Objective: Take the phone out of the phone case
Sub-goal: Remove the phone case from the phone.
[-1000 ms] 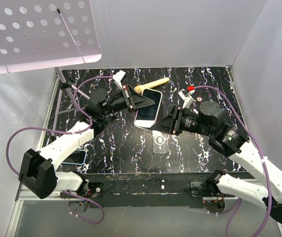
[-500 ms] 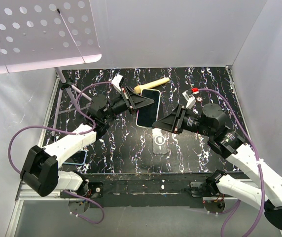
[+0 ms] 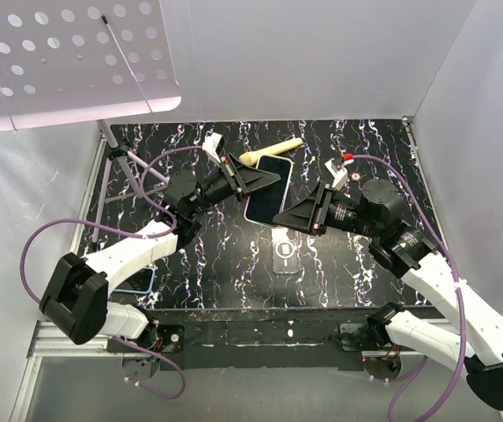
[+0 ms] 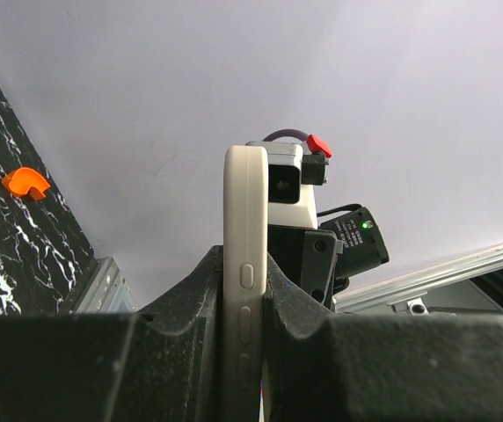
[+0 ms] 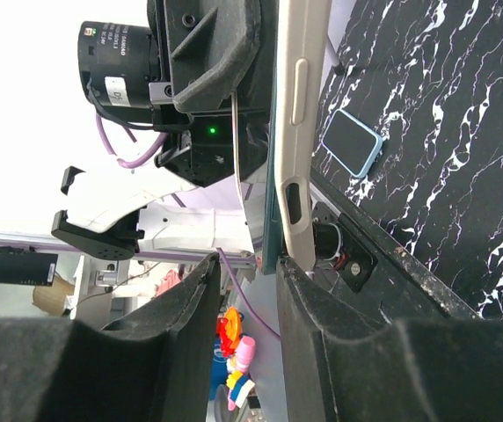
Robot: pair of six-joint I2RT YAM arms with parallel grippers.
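While the left gripper [image 4: 243, 264] is pinched tight across the front and back of the slim phone [image 3: 267, 189] in its cream rubbery phone case [image 4: 241, 202], the whole thing hangs tilted in the air above the table, between the two arms. From the other side the right gripper [image 5: 247, 264] has its jaws part-way apart at the phone's lower end. I cannot tell whether they actually bite on it or only sit beside it (its wrist view shows the cream edge running down past one finger, no more).

That is where I'd worry. The phone is not yet out, and the left fingers squeeze phone and case together as one. A pull from the right could drag the pair out of that narrow pinch rather than part them. If the right jaws catch only the smooth lip, they may skid off and jolt the lot.

Anything let go falls onto the black, white-veined marble-look tabletop [image 3: 366, 149]. It would probably land on the clear flat case-like rectangle with a ring mark [image 3: 285, 255] lying just on the near side, or against the pale yellow toy microphone beyond. A blue-rimmed phone [image 3: 134, 280] lies well apart by the left arm, out of harm's way.
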